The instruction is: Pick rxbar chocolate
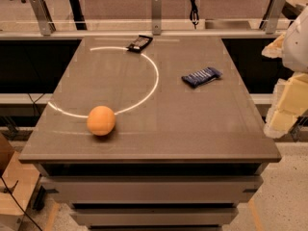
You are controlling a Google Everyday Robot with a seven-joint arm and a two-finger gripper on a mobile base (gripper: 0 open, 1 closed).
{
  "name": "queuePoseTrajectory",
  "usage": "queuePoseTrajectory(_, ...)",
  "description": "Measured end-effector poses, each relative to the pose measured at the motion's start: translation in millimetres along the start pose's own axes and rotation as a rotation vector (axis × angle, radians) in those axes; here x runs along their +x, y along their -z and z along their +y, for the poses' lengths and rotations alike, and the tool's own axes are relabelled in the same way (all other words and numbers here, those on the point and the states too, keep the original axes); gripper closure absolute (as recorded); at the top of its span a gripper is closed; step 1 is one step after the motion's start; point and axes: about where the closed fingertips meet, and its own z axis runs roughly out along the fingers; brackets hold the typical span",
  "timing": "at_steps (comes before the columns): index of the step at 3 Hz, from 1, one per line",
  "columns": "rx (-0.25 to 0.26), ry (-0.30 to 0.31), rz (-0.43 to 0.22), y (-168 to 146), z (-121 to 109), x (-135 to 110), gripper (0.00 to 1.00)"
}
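Note:
The rxbar chocolate (139, 43) is a small flat bar in a black wrapper with pale lettering. It lies at the far edge of the grey table (192, 129), left of centre. My gripper (285, 105) shows as pale cream parts at the right edge of the view. It is beside the table's right side, off the tabletop and far from the bar. It holds nothing that I can see.
A dark blue wrapped bar (201, 76) lies right of centre. An orange (101, 120) sits near the front left. A thin bright arc of light curves across the tabletop. A rail with metal posts (156, 6) runs behind the table.

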Motion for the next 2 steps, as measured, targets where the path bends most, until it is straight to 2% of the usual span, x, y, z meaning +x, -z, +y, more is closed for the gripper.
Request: queuePoseTrajectory(2,0.018,0.013,-0.022,1.2,-2.8,-3.8,0.0)
